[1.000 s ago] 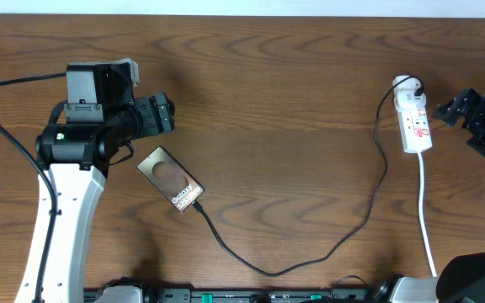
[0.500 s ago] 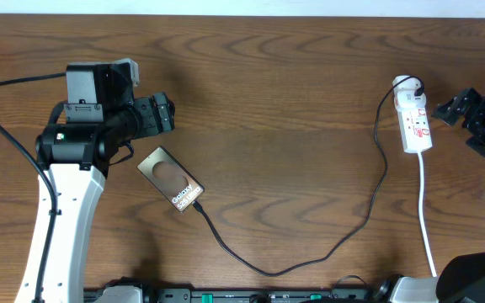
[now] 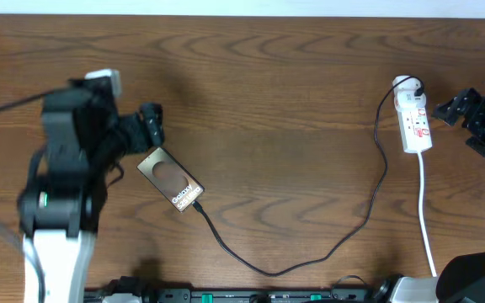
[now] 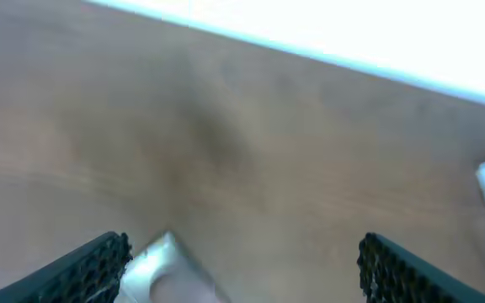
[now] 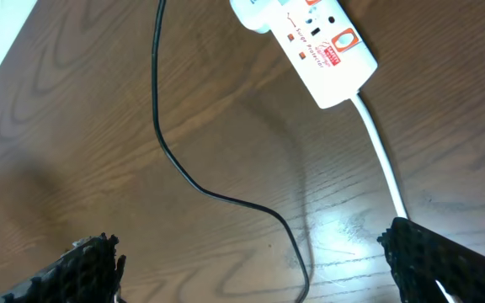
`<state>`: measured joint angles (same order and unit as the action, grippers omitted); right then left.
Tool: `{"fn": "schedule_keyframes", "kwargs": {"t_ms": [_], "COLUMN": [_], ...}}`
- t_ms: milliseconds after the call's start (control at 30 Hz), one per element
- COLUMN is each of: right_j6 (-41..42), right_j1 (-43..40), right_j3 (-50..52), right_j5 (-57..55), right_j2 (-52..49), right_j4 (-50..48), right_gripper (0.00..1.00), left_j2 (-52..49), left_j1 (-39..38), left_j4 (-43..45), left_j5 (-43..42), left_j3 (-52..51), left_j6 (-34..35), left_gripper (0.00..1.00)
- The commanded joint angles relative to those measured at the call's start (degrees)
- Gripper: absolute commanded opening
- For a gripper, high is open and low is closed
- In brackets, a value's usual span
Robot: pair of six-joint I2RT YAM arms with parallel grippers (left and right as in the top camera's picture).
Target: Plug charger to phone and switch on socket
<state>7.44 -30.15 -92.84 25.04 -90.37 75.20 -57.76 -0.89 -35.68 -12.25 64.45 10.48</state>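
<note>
Left gripper (image 3: 148, 126) blurred overhead, jaws spread wide in the wrist view, fingers (image 4: 91, 271) holding nothing; it hangs just beside the upper-left end of the phone (image 3: 169, 179). Phone lies flat on the table (image 3: 285, 101), long axis diagonal, upper-left to lower-right. Charger (image 3: 268, 271) tip meets the phone's lower-right short edge; seated or not, cannot tell. Cable loops toward the near edge, then climbs to the far end of the socket (image 3: 416, 116). Socket long axis runs near-to-far, white lead (image 3: 428, 227) trailing from its near end. Right gripper (image 3: 439, 111) just right of the socket, jaws wide, empty, pointing at it; clearly the nearer arm for the switch, which likely comes next. Count: one phone, one charger, one socket, one white lead, two grippers
</note>
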Motion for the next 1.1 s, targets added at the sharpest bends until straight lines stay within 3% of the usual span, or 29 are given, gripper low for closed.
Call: {"fn": "schedule_keyframes", "kwargs": {"t_ms": [0, 233, 467, 633, 833, 967, 1067], "right_j6": [0.68, 0.68, 0.68, 0.68, 0.68, 0.68, 0.68], "right_j1": [0.24, 0.24, 0.24, 0.24, 0.24, 0.24, 0.24], "right_j3": [-0.17, -0.17, -0.17, -0.17, -0.17, -0.17, -0.17], "right_j5": [0.74, 0.74, 0.74, 0.74, 0.70, 0.57, 0.57], "right_j2": [0.57, 0.57, 0.57, 0.57, 0.57, 0.57, 0.57], "right_j4": [0.04, 0.04, 0.04, 0.04, 0.02, 0.04, 0.04], "right_gripper": [0.99, 0.99, 0.99, 0.99, 0.99, 0.99, 0.99], "left_j2": [9.35, 33.66, 50.16, 57.44, 57.70, 57.68, 57.68], "left_j1": [-0.17, -0.15, 1.01, 3.63, 5.86, 5.97, 6.01], "left_j4": [9.73, 39.34, 53.02, 54.64, 42.21, 30.97, 31.41], "left_j5": [1.84, 2.78, 3.98, 3.93, 4.50, 12.63, 12.76], "left_j3": [-10.21, -36.35, -55.28, -64.35, -64.22, -64.22, -64.22], "left_j6": [-0.59, -0.61, -0.59, -0.52, -0.26, 7.30, 6.56], "left_gripper": [0.89, 0.89, 0.89, 0.89, 0.89, 0.89, 0.89]}}
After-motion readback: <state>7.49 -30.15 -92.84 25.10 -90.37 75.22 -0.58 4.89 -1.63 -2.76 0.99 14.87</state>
